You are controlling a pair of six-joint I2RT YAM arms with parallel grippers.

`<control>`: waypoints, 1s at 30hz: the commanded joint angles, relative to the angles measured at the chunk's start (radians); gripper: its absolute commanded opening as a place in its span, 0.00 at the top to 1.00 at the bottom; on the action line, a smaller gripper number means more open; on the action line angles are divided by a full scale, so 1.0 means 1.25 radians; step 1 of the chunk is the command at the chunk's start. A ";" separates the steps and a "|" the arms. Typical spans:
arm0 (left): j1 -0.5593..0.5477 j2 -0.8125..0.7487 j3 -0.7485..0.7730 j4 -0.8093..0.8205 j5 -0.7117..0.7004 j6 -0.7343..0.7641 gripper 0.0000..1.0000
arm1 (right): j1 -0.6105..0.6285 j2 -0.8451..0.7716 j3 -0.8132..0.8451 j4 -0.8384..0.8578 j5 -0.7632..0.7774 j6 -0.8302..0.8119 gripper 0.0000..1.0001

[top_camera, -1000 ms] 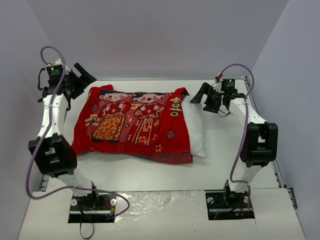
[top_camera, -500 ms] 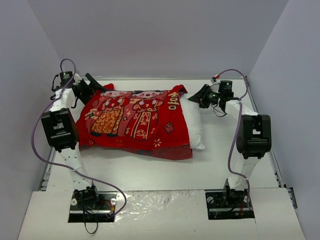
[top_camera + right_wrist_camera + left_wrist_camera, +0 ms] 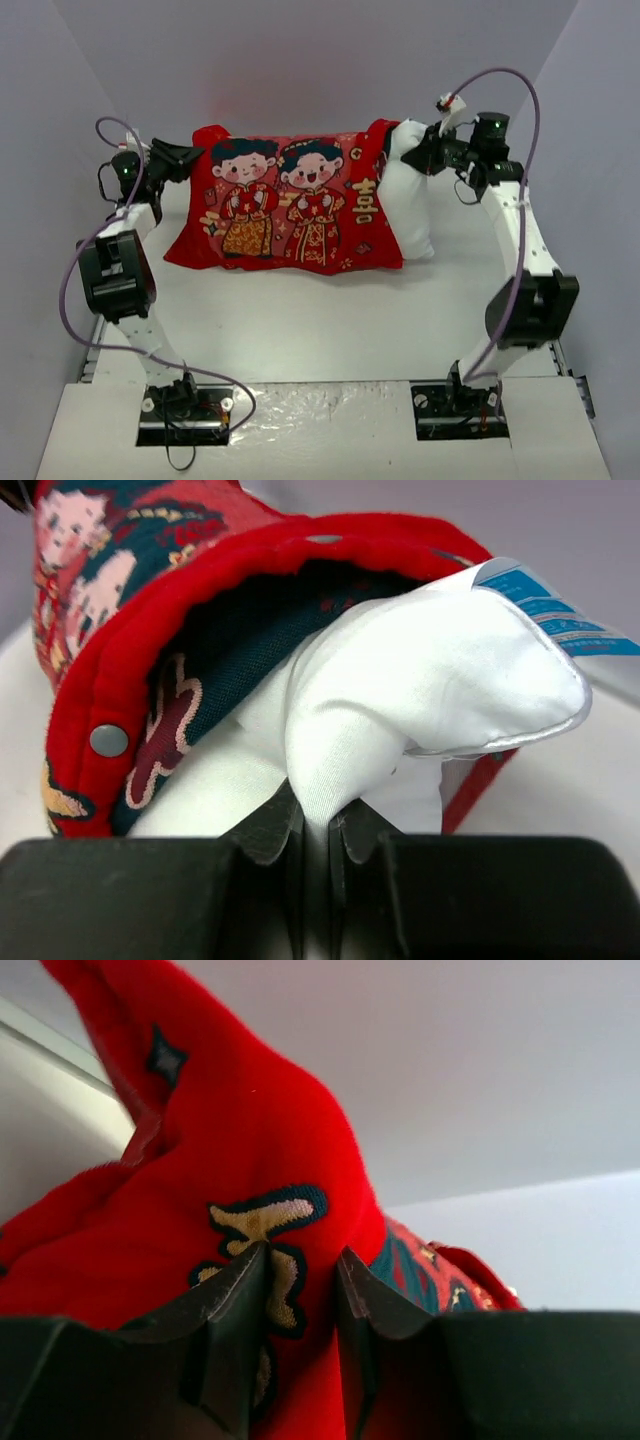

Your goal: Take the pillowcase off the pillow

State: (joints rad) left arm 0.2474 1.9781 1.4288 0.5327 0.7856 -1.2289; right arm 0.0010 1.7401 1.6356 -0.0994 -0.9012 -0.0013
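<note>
Now the pillowcase [image 3: 290, 205], flat moments ago, hangs lifted: left gripper [image 3: 300, 1290] part open around its closed corner, right gripper [image 3: 315, 830] clamped on the pillow [image 3: 412, 205]'s bared corner, seemingly ready for pulling apart.

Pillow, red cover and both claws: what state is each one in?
pillowcase: mouth open, covering most of the pillow.
pillow: one end sticking out of the open mouth.
left gripper: part open around the pillowcase's closed-end corner.
right gripper: shut on the pillow's exposed corner.

Red pillowcase [image 3: 290, 205] (two cartoon figures) lifted upright, white pillow [image 3: 410, 200] protruding right
</note>
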 commanded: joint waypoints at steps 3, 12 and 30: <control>-0.037 -0.136 -0.181 0.244 0.065 -0.054 0.74 | 0.011 -0.281 -0.179 -0.063 0.081 -0.493 1.00; -0.074 -0.198 -0.561 0.391 -0.027 -0.049 0.59 | 0.008 -0.461 -0.611 -0.196 0.286 -0.951 1.00; -0.143 -0.166 0.174 -0.774 -0.372 0.411 0.06 | 0.083 -0.470 -0.489 -0.222 0.249 -1.020 1.00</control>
State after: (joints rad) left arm 0.1421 1.6222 1.4799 -0.0040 0.4168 -0.8337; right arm 0.0628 1.1496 0.9493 -0.3874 -0.5514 -1.2469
